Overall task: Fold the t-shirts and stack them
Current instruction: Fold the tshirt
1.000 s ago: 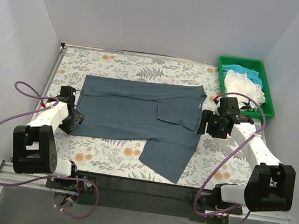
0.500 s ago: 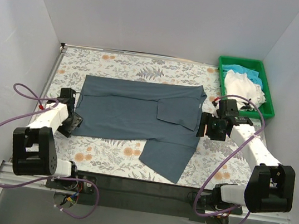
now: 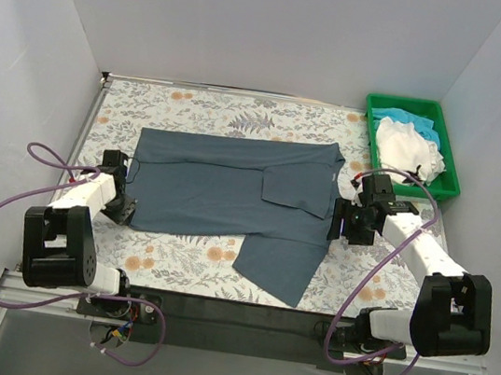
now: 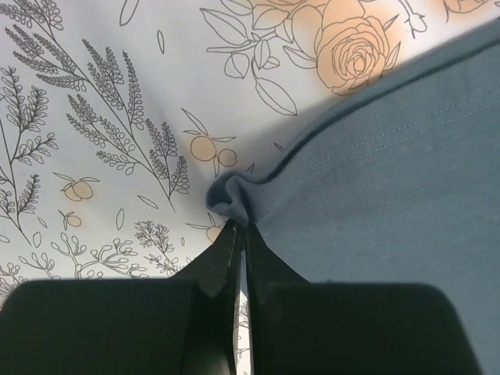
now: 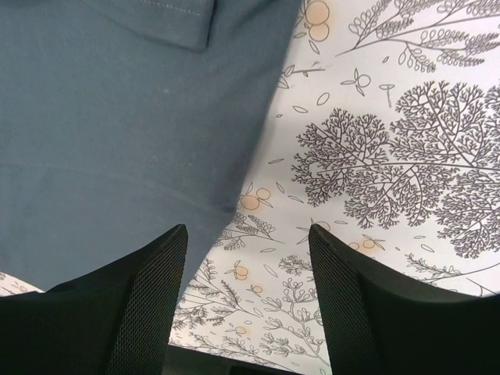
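Slate blue-grey t-shirt (image 3: pixel 221 193): is lying spread flat across the middle of the table (image 3: pixel 206 105), stretching from near the left edge to near the right edge, with one part reaching toward the near edge and a smaller flap lying folded over on its right half.
Left gripper (image 3: pixel 122 209): is sitting low at the shirt's near-left corner, close to the table's left edge; in the left wrist view its jaws are pressing together on a small bunched fold of the shirt's hem (the cloth is puckering just past the fingertips).
Right gripper (image 3: pixel 343 222): is hovering beside the shirt's right side, toward the table's right edge; in the right wrist view its jaws are standing wide apart, holding nothing, with the shirt's edge running below and between them.
White t-shirt (image 3: pixel 410 145): is lying crumpled in the green tray (image 3: pixel 451 176) at the far-right corner.
Turquoise-blue t-shirt (image 3: pixel 401 117): is lying in the same tray, toward its far end, partly under the white one.
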You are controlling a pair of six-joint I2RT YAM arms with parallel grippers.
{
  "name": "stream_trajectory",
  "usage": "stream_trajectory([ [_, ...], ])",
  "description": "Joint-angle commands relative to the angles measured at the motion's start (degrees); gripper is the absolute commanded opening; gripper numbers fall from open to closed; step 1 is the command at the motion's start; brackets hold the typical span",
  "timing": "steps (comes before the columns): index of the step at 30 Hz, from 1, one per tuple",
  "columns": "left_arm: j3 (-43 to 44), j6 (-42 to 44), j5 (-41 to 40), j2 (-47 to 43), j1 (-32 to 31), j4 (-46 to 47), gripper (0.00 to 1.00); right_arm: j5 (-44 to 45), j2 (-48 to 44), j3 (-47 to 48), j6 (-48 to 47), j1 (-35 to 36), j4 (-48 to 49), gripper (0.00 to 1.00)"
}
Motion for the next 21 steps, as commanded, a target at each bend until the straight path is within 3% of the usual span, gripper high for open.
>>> stream_trajectory([
  [1,-1.0,0.6,0.6,-0.7,0.4,1.1,0.0,-0.9,-0.6,-1.2,1.7,0.4,0.3,0.58],
  [21,0.6,4.9,-1.3,-5.5,0.3,0.4,0.0,-2.7,3.8,-7.9,12.1,0.4,10.8,0.41],
])
